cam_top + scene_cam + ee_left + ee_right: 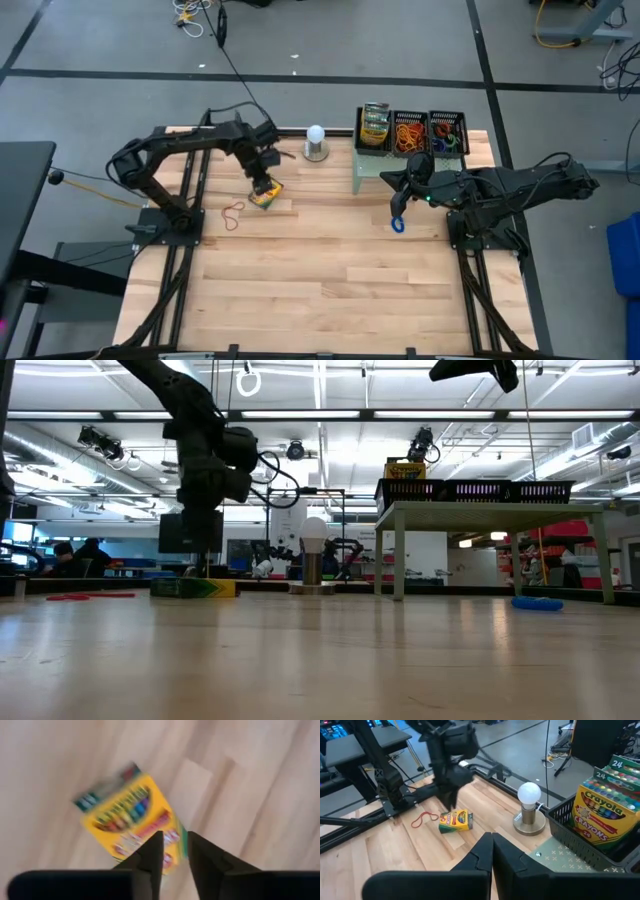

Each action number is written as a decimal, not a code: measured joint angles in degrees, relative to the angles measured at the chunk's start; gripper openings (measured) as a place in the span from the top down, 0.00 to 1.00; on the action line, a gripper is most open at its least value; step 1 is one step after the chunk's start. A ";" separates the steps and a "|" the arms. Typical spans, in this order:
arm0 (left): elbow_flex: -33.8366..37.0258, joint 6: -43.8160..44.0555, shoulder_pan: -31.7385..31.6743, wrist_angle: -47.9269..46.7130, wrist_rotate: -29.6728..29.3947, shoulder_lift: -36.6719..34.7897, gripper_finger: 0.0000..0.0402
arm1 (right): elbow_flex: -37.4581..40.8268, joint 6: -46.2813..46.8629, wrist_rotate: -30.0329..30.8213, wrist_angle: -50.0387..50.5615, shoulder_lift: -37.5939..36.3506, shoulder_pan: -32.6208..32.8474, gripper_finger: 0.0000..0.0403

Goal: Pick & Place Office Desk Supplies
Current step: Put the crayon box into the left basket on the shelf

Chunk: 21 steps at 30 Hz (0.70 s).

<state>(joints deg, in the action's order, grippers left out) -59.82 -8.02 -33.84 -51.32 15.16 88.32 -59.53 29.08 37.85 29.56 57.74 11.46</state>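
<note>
Yellow cardboard catches the eye first: one crayon box [266, 195] lies flat on the tabletop [330, 290], left of centre in the high view, and it has not been put away. The left gripper [262, 185] hangs right over it. From the left wrist view its fingers [150, 855] stand a narrow gap apart just above the box's edge, and nothing is between them, so I would say it holds nothing. Whether it is about to take the box or has just let go, I cannot tell.

Up at the top right of the high view, three black baskets [447, 132] sit in a row on the pale green riser [372, 170]. The left one already has a crayon box standing in it [375, 125], and the middle one is full of orange and red rubber bands [410, 134]. So some of the sorting looks done.

What is left, as far as I can see: the loose crayon box, a red rubber band [232, 212] on the wood near the left arm's base, and a blue rubber band [398, 224] lying below the riser. The right gripper [400, 197] hovers near that blue band with its fingers pressed together and empty.

The white ball lamp [316, 141] stands between the two arms, untouched.
</note>
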 joint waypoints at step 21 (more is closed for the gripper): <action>-3.88 -31.99 -6.80 4.45 -1.52 12.19 0.47 | -0.02 0.39 -1.04 -1.99 0.02 -0.02 0.98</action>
<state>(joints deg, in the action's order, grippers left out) -63.70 -40.00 -40.64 -46.87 13.64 100.51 -59.55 29.47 36.82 27.57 57.76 11.44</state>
